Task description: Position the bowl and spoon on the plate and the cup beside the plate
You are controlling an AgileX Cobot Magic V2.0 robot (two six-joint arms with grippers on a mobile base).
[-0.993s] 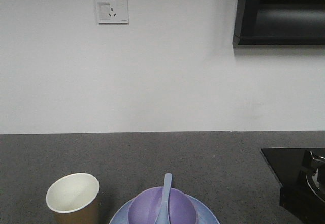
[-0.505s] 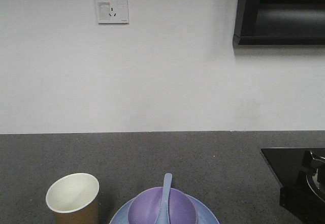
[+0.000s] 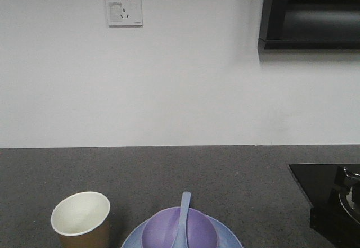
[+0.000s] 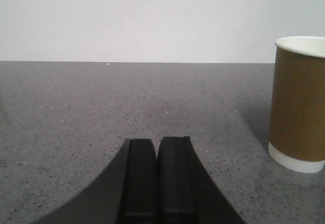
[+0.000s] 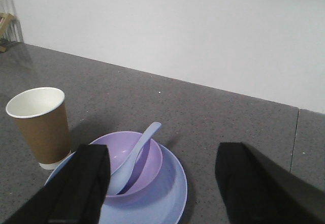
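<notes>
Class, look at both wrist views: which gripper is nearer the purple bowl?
Right. The right gripper hangs open to the right and short of the purple bowl, its fingers straddling the view of it. The left gripper is shut, off beside the paper cup, with no bowl in view.

Stood against a plain white wall (image 3: 185, 90), matte and evenly lit. Carried a white wall socket plate (image 3: 124, 7) high on the left. Held a black open cabinet (image 3: 311, 13) at upper right, casting a soft shadow below. Met a dark grey speckled countertop (image 3: 169, 172) beneath. Showed a glossy black surface (image 3: 323, 194) at far right, possibly a cooktop.
</notes>
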